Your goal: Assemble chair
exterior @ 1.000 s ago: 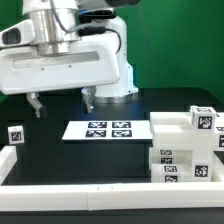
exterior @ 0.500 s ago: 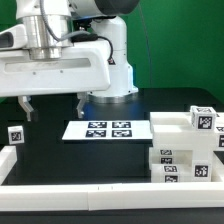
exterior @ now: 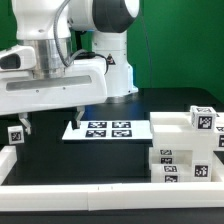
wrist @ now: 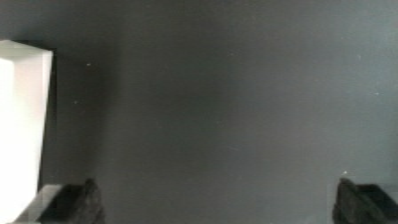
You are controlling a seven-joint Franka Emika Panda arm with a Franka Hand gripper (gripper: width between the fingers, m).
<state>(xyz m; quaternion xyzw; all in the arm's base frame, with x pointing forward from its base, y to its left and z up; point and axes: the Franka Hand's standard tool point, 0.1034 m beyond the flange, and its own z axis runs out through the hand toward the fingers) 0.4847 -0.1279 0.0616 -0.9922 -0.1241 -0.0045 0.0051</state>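
While its arm leans over the table, the pincer [exterior: 47, 121] hangs apart, empty.

This is a robot lab, not a home. My arm [exterior: 60, 60] works over a black table [exterior: 110, 160] closed in by white rails [exterior: 85, 194], before a green screen [exterior: 185, 50]. A marker board [exterior: 107, 130] lies on the table.

From the outside camera I see a flat green wall [exterior: 175, 45] closing off the scene behind the jaws, evenly lit, with no window in view. The bench [exterior: 90, 160] beneath the jaws is matt black and takes soft light without glare. White border rails [exterior: 70, 190] frame it. The marker board [exterior: 105, 130] lies flat on the black surface just beside the jaws.
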